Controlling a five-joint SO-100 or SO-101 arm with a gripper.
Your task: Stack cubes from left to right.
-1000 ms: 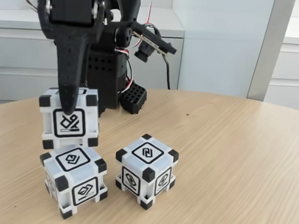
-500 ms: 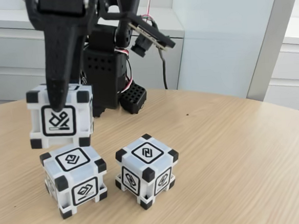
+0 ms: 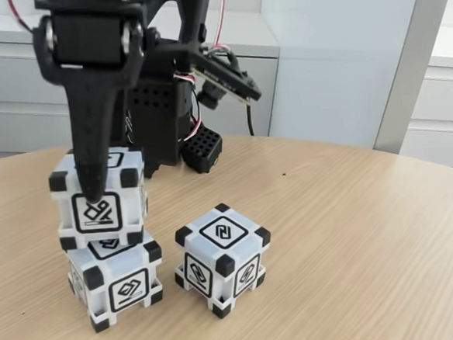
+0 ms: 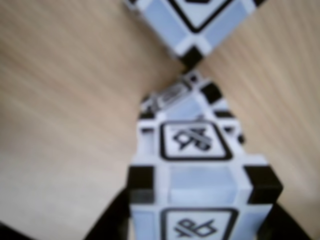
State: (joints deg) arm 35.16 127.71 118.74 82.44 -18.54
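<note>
Three white cubes with black corners and framed glyphs are in view, two of them standing on the wooden table (image 3: 355, 231). My gripper (image 3: 95, 183) is shut on one cube (image 3: 100, 204), with one black finger (image 3: 92, 160) down its front face. This held cube is right over the left cube (image 3: 119, 285), set a little to the left, and I cannot tell whether they touch. The third cube (image 3: 221, 260) stands alone to the right. In the wrist view the held cube (image 4: 197, 170) sits between my gripper (image 4: 197, 222) fingers, and the third cube (image 4: 195, 20) is at the top.
The arm's black base (image 3: 161, 120) and a black perforated block (image 3: 202, 150) stand behind the cubes. The round table's far edge curves along the back right. White cabinets and a wall panel lie beyond it. Bare wood stretches to the right of the cubes.
The gripper has come down and slightly right with the held cube, from hanging above and left of the left cube to sitting at its top face.
</note>
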